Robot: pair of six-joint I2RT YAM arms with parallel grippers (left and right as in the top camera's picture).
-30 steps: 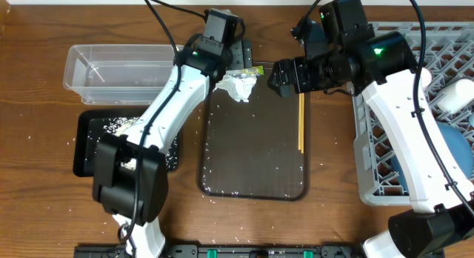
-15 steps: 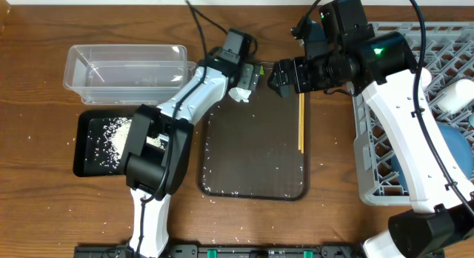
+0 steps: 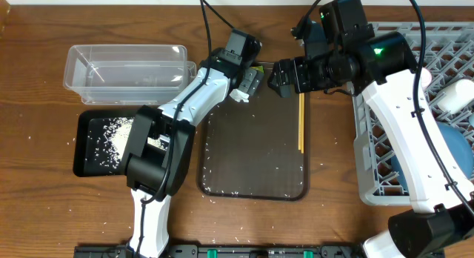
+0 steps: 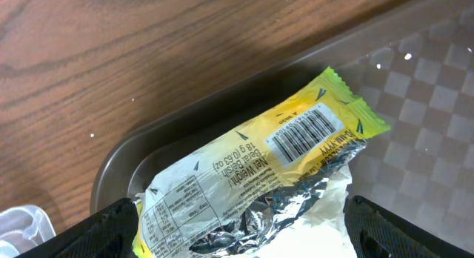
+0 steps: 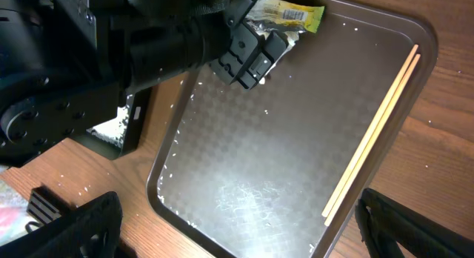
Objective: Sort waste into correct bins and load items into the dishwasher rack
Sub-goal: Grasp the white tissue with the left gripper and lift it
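The green-yellow snack wrapper point(image 4: 274, 158) lies crumpled at the far edge of the brown serving tray point(image 3: 255, 150), with the white tissue point(image 4: 329, 228) against it. My left gripper point(image 4: 248, 243) is open, one finger on each side of the wrapper, not closed on it. In the overhead view the left gripper point(image 3: 248, 81) covers most of the waste. My right gripper point(image 3: 276, 77) hangs open above the tray's far right corner, empty. The chopsticks point(image 3: 301, 121) lie along the tray's right side. White rice point(image 3: 111, 136) lies in the black tray point(image 3: 83, 158).
The clear tub point(image 3: 122, 65) stands at the back left. The grey dishwasher rack point(image 3: 415, 80) fills the right side and holds a blue dish point(image 3: 452, 154) and a white cup point(image 3: 459, 95). Loose rice grains point(image 3: 222, 190) dot the serving tray's edges and the table.
My left arm has swung round and its gripper has come down over the wrapper and tissue, hiding most of the tissue from above. The right arm has not moved.
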